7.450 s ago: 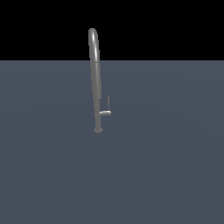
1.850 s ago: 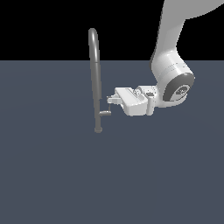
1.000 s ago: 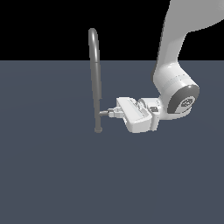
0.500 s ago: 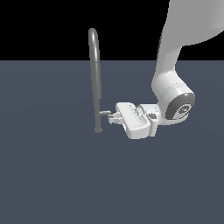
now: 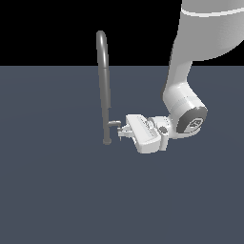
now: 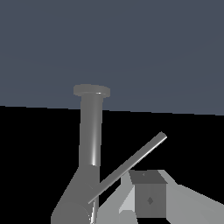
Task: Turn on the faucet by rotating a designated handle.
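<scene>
Grey metal is most of what I see: the faucet (image 5: 104, 88) stands upright on the slate floor (image 5: 57, 190), gooseneck hooked at twelve o'clock. Its small handle (image 5: 115, 123) juts toward three o'clock low on the pipe. My gripper (image 5: 123, 132) lies level at that stub, fingertips up against it (how wide the fingers stand, I cannot tell). From the wrist, the thin rod (image 6: 129, 167) slants beside one finger (image 6: 149, 199).

A shiny grey metal faucet (image 5: 104, 86) with a matching grey handle (image 5: 114, 123) stands on a plain dark slate-blue floor (image 5: 57, 190). The robot arm (image 5: 183, 95) and gripper (image 5: 122, 132) are white, with a dark grey joint cap. The background is black.
</scene>
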`<state>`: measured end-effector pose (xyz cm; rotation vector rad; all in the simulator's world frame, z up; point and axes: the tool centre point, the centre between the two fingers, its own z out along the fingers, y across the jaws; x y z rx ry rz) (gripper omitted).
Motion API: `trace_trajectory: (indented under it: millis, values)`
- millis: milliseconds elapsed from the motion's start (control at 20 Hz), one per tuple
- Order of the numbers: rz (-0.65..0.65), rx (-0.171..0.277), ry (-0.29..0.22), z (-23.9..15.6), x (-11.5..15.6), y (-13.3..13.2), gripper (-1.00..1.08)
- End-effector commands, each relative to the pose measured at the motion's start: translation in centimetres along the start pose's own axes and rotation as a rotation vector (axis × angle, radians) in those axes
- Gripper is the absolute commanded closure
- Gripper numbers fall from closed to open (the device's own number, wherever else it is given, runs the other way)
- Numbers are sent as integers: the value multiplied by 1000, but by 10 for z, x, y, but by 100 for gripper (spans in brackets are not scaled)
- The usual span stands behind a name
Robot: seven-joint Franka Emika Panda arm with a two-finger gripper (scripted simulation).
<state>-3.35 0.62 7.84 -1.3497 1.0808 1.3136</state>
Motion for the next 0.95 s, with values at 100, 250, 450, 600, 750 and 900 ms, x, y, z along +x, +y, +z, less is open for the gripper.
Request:
trace_trajectory:
  millis: [100, 250, 450, 600, 750, 900]
  values:
    - [40, 13, 8, 0, 33, 5, 108]
    - [1, 2, 2, 0, 12, -9, 108]
    - [14, 6, 4, 0, 25, -14, 108]
    - [23, 8, 5, 0, 34, -17, 108]
    - [33, 11, 7, -1, 44, -21, 108]
    - [39, 12, 7, -1, 50, -23, 108]
